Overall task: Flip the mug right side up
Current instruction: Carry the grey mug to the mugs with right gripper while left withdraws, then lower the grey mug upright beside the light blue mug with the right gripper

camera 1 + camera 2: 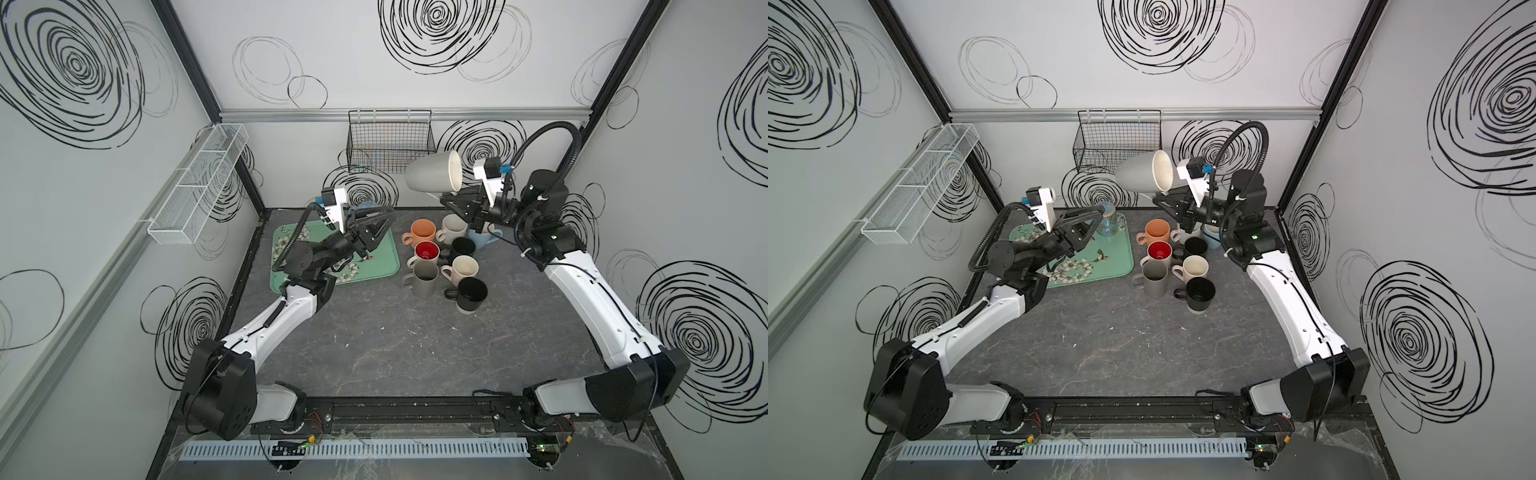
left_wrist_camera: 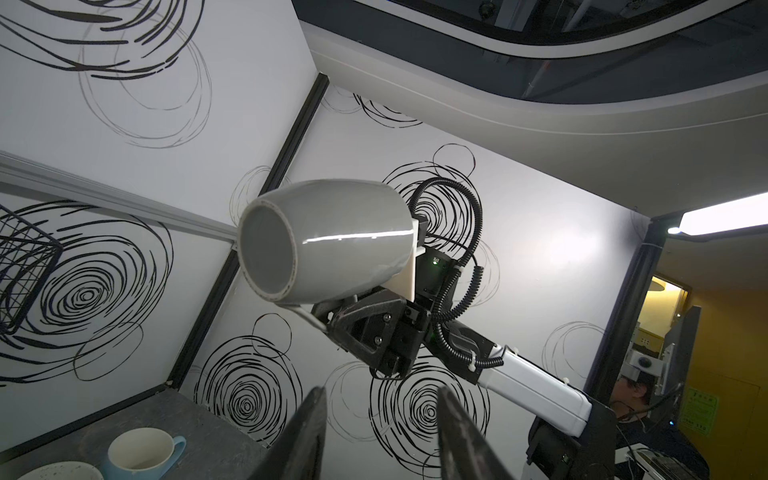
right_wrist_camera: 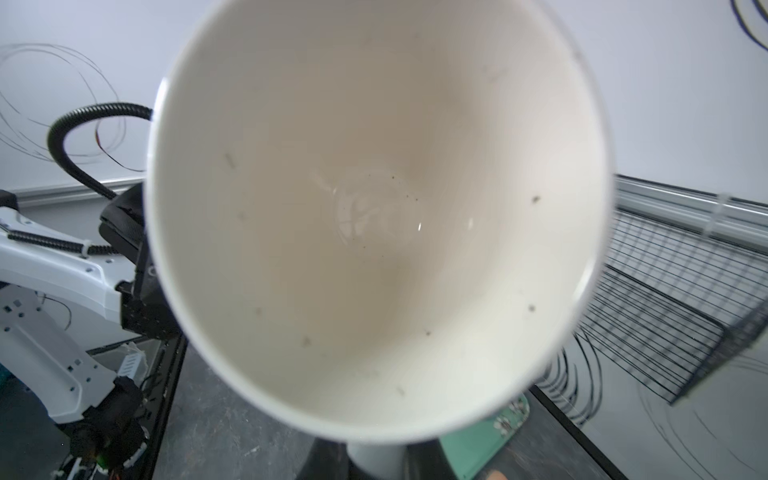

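White wire rack (image 1: 199,183) is on the left wall. The left end effector (image 2: 380,392) hangs over the green tray (image 1: 384,259) at the back left of the dark surface (image 1: 415,353). Its fingers (image 2: 309,428) are spread apart, released, with nothing between them (plain in the left wrist view). A black wire basket (image 1: 390,141) hangs mid back wall. Just right of it in both top views, the mug (image 1: 432,172) is up in the air, well above the surface, lying on its side. Its gray base points left and its white mouth points right, filling most of the right wrist view. On the surface below stands a tight cluster, all mouth up: orange cup (image 1: 422,230), red-lined cup (image 1: 427,251), gray cup (image 1: 426,276), black cup (image 1: 471,293) and a few more. The right end effector (image 1: 451,201) is clenched on the mug's handle (image 2: 305,316), which sits under the mug body. The right arm reaches in from the right side.
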You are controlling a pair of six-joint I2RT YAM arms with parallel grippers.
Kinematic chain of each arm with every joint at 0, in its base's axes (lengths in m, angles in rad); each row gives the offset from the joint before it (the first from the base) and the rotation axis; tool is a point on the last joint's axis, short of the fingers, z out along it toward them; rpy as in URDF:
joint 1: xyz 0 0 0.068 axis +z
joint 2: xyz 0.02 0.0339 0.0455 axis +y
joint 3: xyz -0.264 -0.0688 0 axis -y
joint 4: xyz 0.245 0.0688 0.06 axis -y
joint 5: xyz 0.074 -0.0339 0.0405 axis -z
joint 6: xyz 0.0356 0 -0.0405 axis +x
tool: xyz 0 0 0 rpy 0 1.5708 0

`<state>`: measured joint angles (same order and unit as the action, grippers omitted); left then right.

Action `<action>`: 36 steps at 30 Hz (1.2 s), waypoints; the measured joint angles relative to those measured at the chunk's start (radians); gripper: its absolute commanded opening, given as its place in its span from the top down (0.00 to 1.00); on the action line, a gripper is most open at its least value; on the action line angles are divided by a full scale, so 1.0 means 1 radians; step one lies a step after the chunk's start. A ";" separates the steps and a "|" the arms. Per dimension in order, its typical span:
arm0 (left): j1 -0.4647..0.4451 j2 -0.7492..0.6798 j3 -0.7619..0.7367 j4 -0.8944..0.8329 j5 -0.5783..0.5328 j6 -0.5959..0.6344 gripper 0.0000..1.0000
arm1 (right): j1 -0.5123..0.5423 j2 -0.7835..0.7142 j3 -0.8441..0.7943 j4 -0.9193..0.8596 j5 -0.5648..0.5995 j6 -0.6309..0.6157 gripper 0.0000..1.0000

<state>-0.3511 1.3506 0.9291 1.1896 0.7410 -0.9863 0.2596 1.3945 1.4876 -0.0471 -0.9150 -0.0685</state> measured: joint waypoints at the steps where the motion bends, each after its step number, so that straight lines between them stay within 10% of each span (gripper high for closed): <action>1: 0.005 0.000 0.000 -0.012 0.005 0.008 0.55 | -0.037 -0.001 0.003 -0.037 -0.011 -0.031 1.00; 21: 0.035 0.054 0.156 -0.813 -0.075 0.494 0.56 | -0.419 0.003 -0.029 -0.640 0.381 -0.658 1.00; 36: 0.053 0.109 0.163 -0.929 -0.090 0.576 0.56 | -0.439 0.269 -0.021 -0.753 0.571 -0.826 1.00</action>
<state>-0.2985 1.4597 1.0924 0.2611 0.6514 -0.4103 -0.1799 1.6638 1.4666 -0.7998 -0.3439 -0.8948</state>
